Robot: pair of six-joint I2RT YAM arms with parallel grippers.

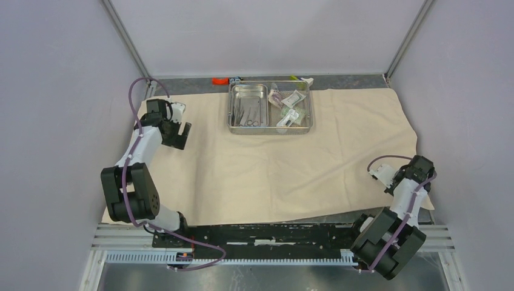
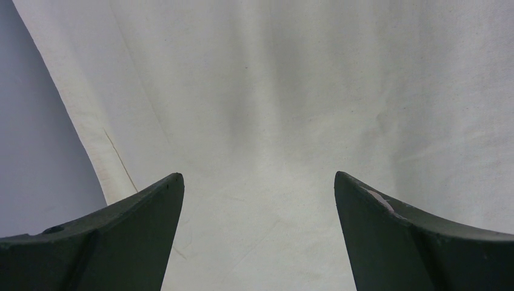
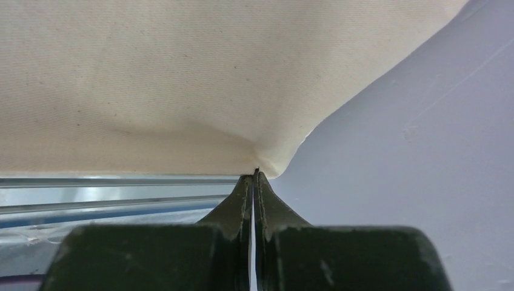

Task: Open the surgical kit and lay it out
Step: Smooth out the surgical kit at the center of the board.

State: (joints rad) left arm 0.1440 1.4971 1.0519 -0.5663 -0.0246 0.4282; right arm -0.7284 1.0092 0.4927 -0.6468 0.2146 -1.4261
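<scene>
The beige cloth wrap (image 1: 273,163) lies spread flat over the table. At its far middle stands the steel tray (image 1: 271,131), holding a smaller inner tray (image 1: 248,92) with thin metal instruments (image 1: 250,115) on the left and sealed packets (image 1: 291,109) on the right. My left gripper (image 1: 177,138) hangs open over the cloth's far left part, with bare cloth (image 2: 273,91) between its fingers (image 2: 257,176). My right gripper (image 1: 422,173) is shut on the cloth's near right corner. The cloth (image 3: 182,79) puckers where the tips (image 3: 255,174) meet.
Behind the tray, along the back wall, lie a small orange piece (image 1: 219,80) and a yellow-green and white object (image 1: 303,79). Grey walls close in on the left, right and back. An aluminium rail (image 1: 273,233) runs along the near edge by the arm bases.
</scene>
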